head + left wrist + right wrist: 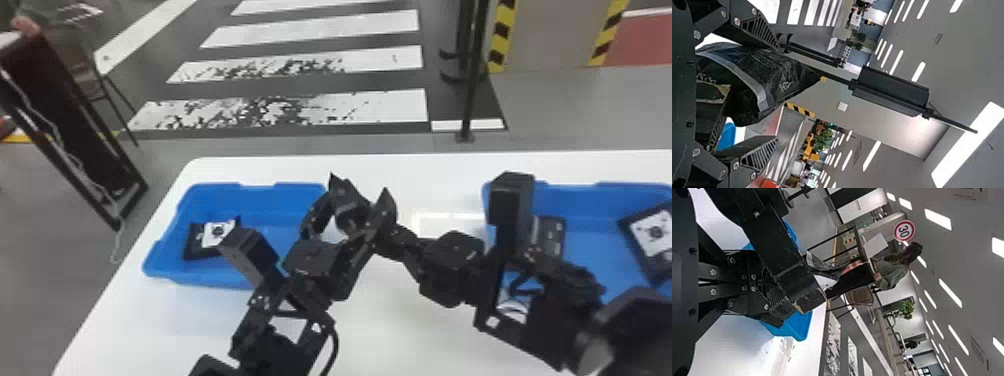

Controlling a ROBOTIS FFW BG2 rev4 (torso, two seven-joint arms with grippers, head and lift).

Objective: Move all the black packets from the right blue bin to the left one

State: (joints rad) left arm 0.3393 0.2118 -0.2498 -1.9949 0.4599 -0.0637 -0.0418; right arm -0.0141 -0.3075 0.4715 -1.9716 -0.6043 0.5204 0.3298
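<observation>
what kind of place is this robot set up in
Probably an indoor demo or test hall: a white table stands by a floor painted like a pedestrian crossing, with yellow-and-black hazard stripes beyond and a round speed-limit-style sign.

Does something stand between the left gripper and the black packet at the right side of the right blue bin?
Yes. In the head view the right arm lies between the left gripper and that packet, crossing above the left part of the right bin.
</observation>
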